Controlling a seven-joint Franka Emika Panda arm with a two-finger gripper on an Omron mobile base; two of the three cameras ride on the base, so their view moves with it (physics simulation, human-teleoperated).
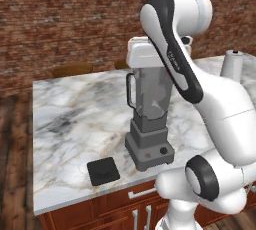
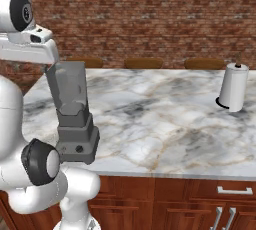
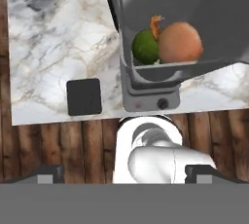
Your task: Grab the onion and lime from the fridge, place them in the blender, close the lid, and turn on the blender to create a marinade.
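left base view: clear grey squarish blender jar on its dark grey square base (image 1: 150, 139), standing near the front edge of the white marbled stone table (image 1: 70, 124), toward the middle of that edge. flat black square lid with rounded corners (image 1: 103, 171) lying loose on the table just left of the base, close to the front edge, apart from the blender. white arm arched over the jar's top, hand only partly hidden behind its own forearm here. white paper-towel roll (image 1: 231, 65) far off toward the table's right back corner.

right base view: same blender (image 2: 74, 119) at the front left corner of the visible table (image 2: 165, 119), white hand block right above the jar mouth. paper-towel roll (image 2: 234, 87) well apart, toward the right edge.

hand view: looking straight down into the open jar. round orange-brown onion (image 3: 180, 43) and round dark green lime (image 3: 146, 46) resting inside, touching each other. pincer (image 3: 124, 172) spread wide, holding nothing, both dark tips at the bottom of this view. lid (image 3: 84, 96) flat on the table beside the base, knob (image 3: 162, 103) on the front of the base.

judgement: both foods in, lid next. likely light, stiff and thin, lying flush on hard stone, so little to get under; smooth plastic, probably slippery. best taken across two opposite side edges, or by the raised centre if tall enough, too small to tell. kept level for seating on the jar rim.
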